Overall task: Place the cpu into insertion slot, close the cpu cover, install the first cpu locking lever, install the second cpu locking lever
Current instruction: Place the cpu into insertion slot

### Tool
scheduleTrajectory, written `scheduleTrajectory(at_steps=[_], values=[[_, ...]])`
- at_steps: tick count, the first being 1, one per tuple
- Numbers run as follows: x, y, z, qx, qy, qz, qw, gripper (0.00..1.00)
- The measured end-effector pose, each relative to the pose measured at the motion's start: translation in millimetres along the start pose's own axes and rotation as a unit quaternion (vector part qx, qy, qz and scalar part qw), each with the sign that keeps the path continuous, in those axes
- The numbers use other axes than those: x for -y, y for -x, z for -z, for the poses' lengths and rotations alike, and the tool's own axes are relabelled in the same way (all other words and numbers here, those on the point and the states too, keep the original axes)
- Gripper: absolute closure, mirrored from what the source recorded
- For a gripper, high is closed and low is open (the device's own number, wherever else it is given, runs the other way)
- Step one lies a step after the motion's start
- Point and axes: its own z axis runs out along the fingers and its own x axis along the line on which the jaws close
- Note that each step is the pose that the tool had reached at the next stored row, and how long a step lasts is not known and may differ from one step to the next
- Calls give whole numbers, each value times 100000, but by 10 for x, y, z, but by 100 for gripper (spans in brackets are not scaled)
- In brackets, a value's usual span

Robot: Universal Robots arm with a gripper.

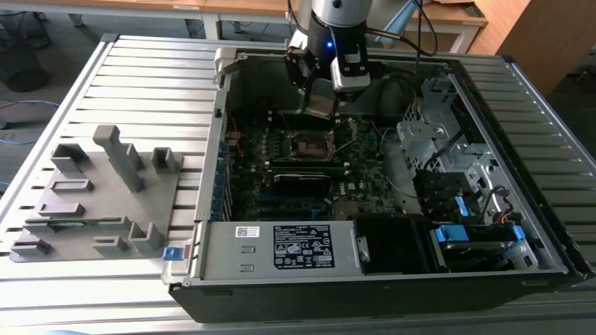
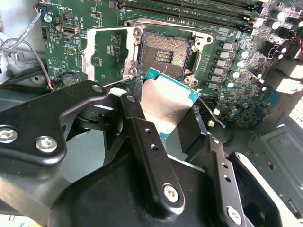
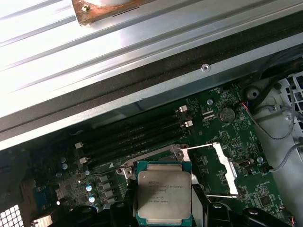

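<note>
My gripper (image 1: pixel 322 105) is shut on the cpu (image 2: pixel 163 104), a flat square chip with a silver-grey top and a teal edge, pinched between two black fingers (image 2: pixel 134 124). The chip hangs tilted a little above the motherboard, just short of the insertion slot (image 2: pixel 164 52), whose dark square contact field lies bare inside a silvery rim. In both wrist views the cpu cover (image 2: pixel 106 52) stands swung open beside the slot, green board showing through its window. In the first wrist view the cpu (image 3: pixel 163 191) hides most of the slot, with the cpu cover (image 3: pixel 214 169) beside it.
The open computer case (image 1: pixel 219 139) lies on a slatted metal table. A labelled power supply box (image 1: pixel 298 246) sits at its near end, and drive bays with blue tabs (image 1: pixel 465 209) are at the exterior view's right. Long black memory slots (image 3: pixel 137 135) flank the socket. A grey parts fixture (image 1: pixel 93 195) stands at the exterior view's left.
</note>
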Motion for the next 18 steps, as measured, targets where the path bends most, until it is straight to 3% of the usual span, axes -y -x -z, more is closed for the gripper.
scheduleTrajectory(at_steps=[11, 18], values=[[0, 0, 0, 4, 3, -56, 100000, 46], [0, 0, -3, 115, 20, -1316, 99991, 46]])
